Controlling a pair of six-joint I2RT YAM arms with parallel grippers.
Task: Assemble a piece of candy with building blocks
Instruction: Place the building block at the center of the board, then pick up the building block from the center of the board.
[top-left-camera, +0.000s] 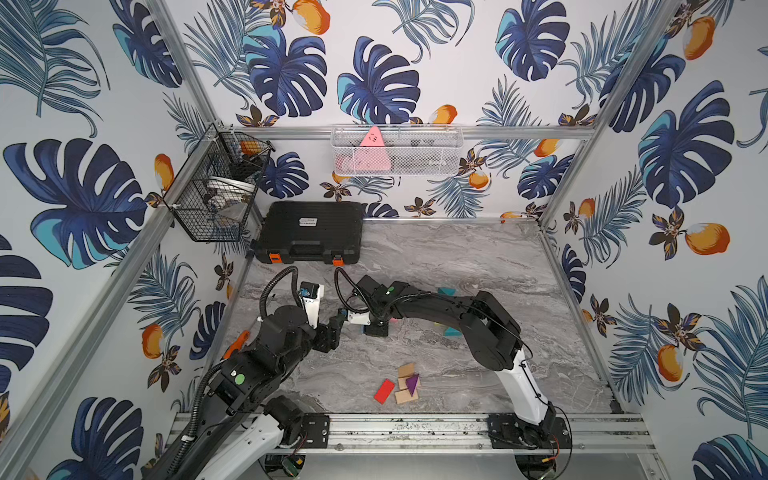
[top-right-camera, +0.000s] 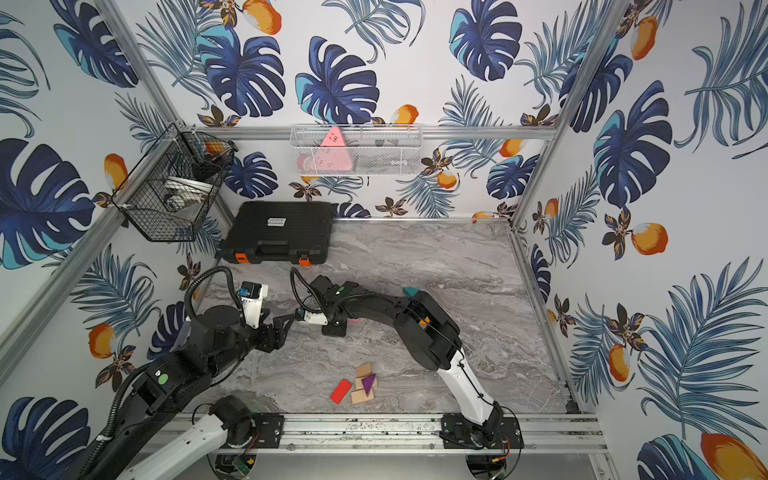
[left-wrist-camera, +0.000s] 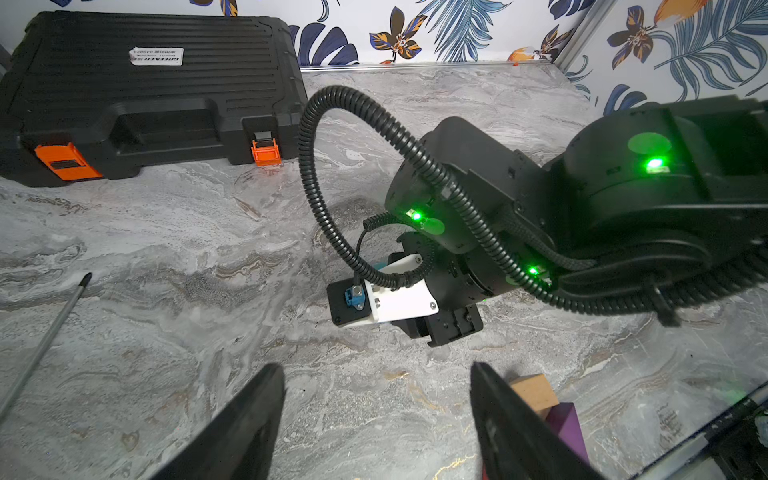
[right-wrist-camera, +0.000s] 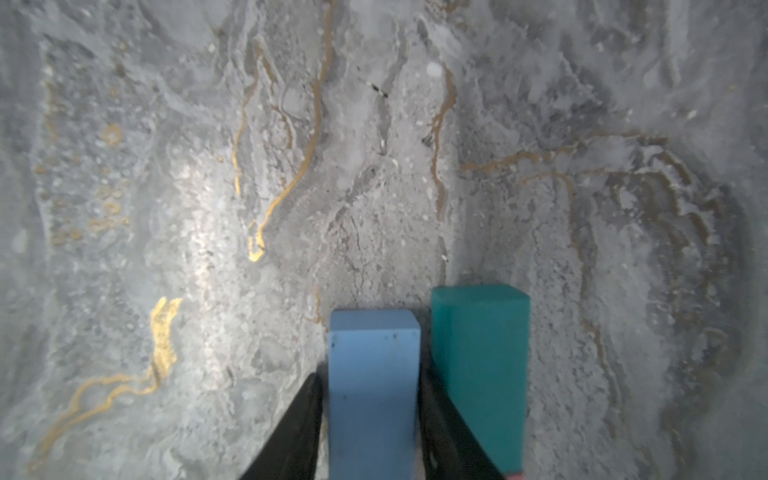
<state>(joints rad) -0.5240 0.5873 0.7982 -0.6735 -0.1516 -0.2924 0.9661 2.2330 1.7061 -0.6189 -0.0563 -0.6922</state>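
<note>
In the right wrist view a blue block (right-wrist-camera: 374, 395) lies flat on the marble between my right gripper's (right-wrist-camera: 370, 374) two fingers, which stand open along both its long sides. A teal block (right-wrist-camera: 482, 365) lies alongside it. In both top views this gripper (top-left-camera: 376, 330) points down at mid-table. My left gripper (left-wrist-camera: 376, 368) hovers open over bare marble just left of it (top-left-camera: 332, 328). Near the front edge lie a red block (top-left-camera: 384, 390), plain wood blocks (top-left-camera: 406, 370) and a purple triangle (top-left-camera: 412, 383). More teal blocks (top-left-camera: 451, 331) show partly behind the right arm.
A black tool case (top-left-camera: 309, 232) sits at the back left. An orange-handled screwdriver (top-left-camera: 236, 345) lies by the left wall, its shaft (left-wrist-camera: 45, 340) on the marble. A black wire basket (top-left-camera: 216, 187) and a white mesh basket (top-left-camera: 397, 151) hang on the walls.
</note>
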